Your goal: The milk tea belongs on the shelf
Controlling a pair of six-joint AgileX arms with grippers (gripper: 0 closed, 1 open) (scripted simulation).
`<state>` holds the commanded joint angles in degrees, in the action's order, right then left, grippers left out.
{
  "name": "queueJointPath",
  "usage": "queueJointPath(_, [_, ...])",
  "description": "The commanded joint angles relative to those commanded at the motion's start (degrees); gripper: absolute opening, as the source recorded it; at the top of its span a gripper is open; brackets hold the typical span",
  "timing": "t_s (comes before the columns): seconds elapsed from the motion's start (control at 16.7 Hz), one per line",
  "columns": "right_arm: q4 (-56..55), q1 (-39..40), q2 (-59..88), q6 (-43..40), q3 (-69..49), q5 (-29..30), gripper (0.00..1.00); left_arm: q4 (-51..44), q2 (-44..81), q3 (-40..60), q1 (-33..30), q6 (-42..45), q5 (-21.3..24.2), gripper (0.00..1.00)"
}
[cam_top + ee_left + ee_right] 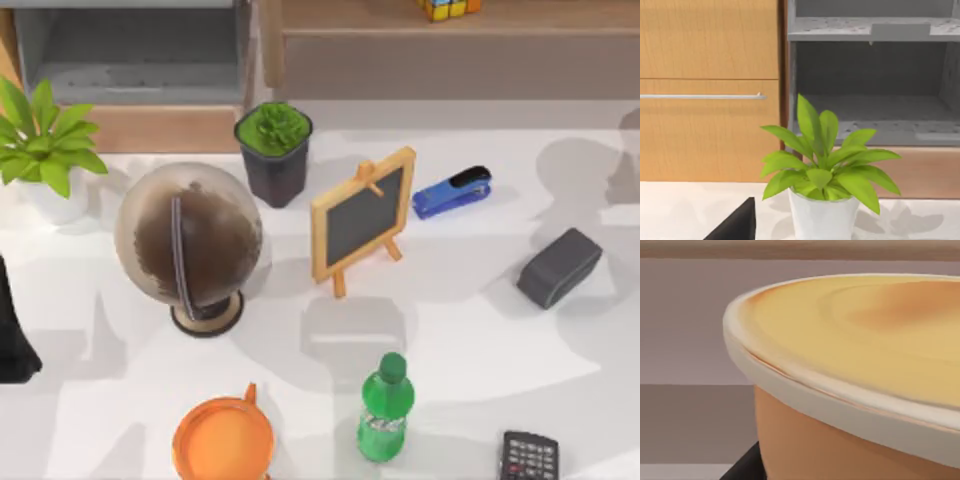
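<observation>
- An orange pot (pixel 222 440) stands at the near edge of the table (pixel 470 330), left of centre in the top view, its short stub pointing toward the globe (pixel 190 240).
- The right wrist view looks at the milk tea (pixel 850 380) from very close: pale rim, orange wall, yellow-orange lid. A dark piece shows at its base; whether the right gripper holds the cup, I cannot tell.
- The green bottle (pixel 384 410) stands just right of the orange pot, apart from it; its label is too blurred to read.
- The calculator (pixel 530 458) lies at the near right; its keys cannot be read.
- Between the orange pot and the shelf (pixel 440 45) stand the globe, a small chalkboard easel (pixel 362 215) with a blank slate, and a dark pot of green plant (pixel 273 150).
- A blue stapler (pixel 452 192) and a dark grey block (pixel 559 267) lie to the right.
- A colourful cube (pixel 448 8) sits on the shelf board.
- A leafy plant in a white pot (pixel 45 160) stands at the far left; the left wrist view faces it (pixel 822 180) before the shelf's grey recess (pixel 872 90).
- A dark part of the left arm (pixel 12 340) sits at the left edge; its gripper's opening cannot be told.
</observation>
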<state>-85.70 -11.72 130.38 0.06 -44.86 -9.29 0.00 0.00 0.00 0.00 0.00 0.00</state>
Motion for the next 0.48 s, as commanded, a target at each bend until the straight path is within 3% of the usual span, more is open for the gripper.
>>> queueJointPath(0.42, [0.0,0.0,0.0,0.0,0.0,0.0,0.02,0.0,0.0,0.0,0.0,0.0,0.0,1.0])
queueJointPath(0.48, [0.0,0.0,0.0,0.0,0.0,0.0,0.0,0.0,0.0,0.0,0.0,0.0,0.0,1.0])
